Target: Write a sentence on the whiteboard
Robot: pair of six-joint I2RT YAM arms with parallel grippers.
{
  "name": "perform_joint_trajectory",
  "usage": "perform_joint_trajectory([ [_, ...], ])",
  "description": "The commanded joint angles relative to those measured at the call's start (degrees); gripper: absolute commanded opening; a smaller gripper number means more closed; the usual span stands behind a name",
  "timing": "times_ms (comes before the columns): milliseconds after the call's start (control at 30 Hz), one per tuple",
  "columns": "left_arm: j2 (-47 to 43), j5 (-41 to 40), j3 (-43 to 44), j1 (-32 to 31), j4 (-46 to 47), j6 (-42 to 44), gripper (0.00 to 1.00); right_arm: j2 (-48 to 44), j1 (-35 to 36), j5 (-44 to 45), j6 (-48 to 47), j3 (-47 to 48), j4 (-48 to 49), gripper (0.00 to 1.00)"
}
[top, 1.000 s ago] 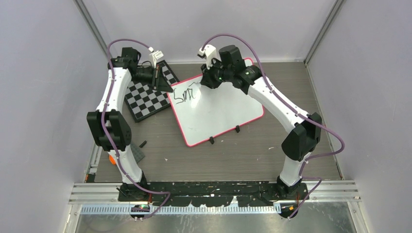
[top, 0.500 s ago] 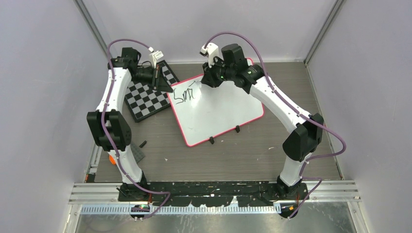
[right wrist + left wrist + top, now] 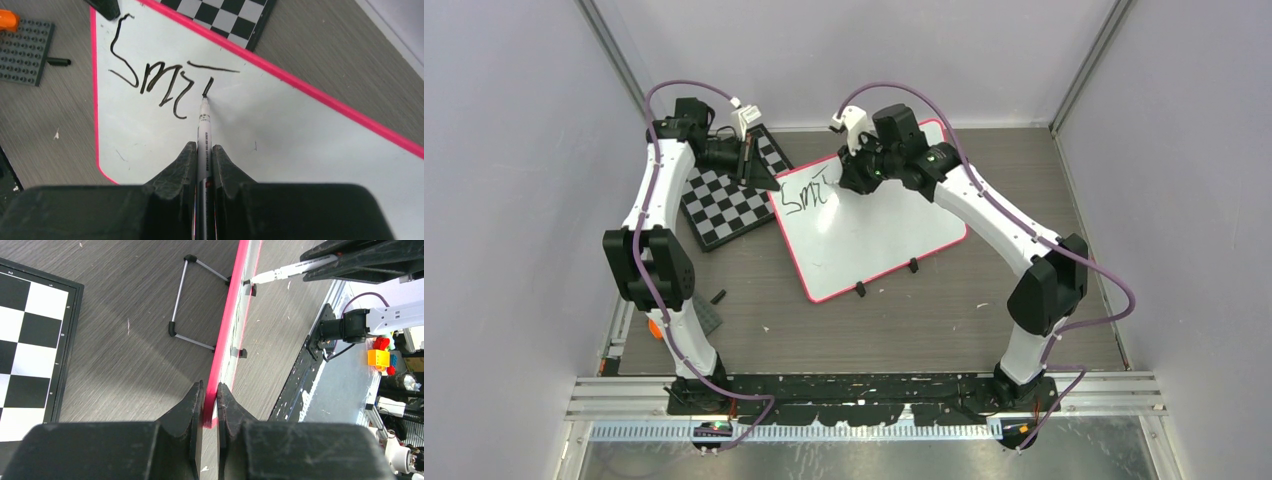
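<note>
Though narrow, right gripper (image 3: 203, 150) around marker (image 3: 204, 131).

Overhead view looks down; wrist views sit close — all share the whiteboard (image 3: 874, 235).

- The right pincer (image 3: 851, 181) had drawn back toward the top of the overhead frame — now it sits lower, down at the writing.
- The marker (image 3: 204, 131) tip has come back onto the whiteboard (image 3: 874, 235).
- The sentence (image 3: 806, 195) has gained a short stroke (image 3: 207, 86) — just under its long bar, upper centre of the right wrist view.
- The right forearm leans slightly lower.
</note>
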Motion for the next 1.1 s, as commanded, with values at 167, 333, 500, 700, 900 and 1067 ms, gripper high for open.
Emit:
perform_joint_trajectory([
  [167, 1.09, -1.92, -0.64, -3.18, -0.14, 1.47, 0.00, -4.83, 0.67, 1.20, -2.13, -6.23, -1.39, 0.00],
  [333, 1.00, -1.93, -0.72, -3.27, -0.64, 1.98, 0.00, -5.96, 0.42, 2.45, -3.86, -6.33, -2.24, 0.00],
  [500, 1.12, -1.84, -0.15, -3.50, -1.21, 2.35, 0.00, -5.04, -1.10, 2.56, -4.56, -2.08, -2.87, 0.00],
  [700, 1.56, -1.38, 0.53, -3.85, -1.78, 3.17, 0.00, -6.48, -1.03, -1.37, -3.87, -0.69, -1.44, 0.00],
  [900, 2.01, -1.13, 0.72, -4.05, -1.70, 3.32, 0.00, -5.46, -0.42, -1.84, -3.73, -0.79, -1.15, 0.00],
  [1067, 2.23, -1.14, 0.90, -4.14, -1.74, 3.26, 0.00, -3.89, -0.02, -1.00, -4.01, -0.78, -0.69, 0.00],
])
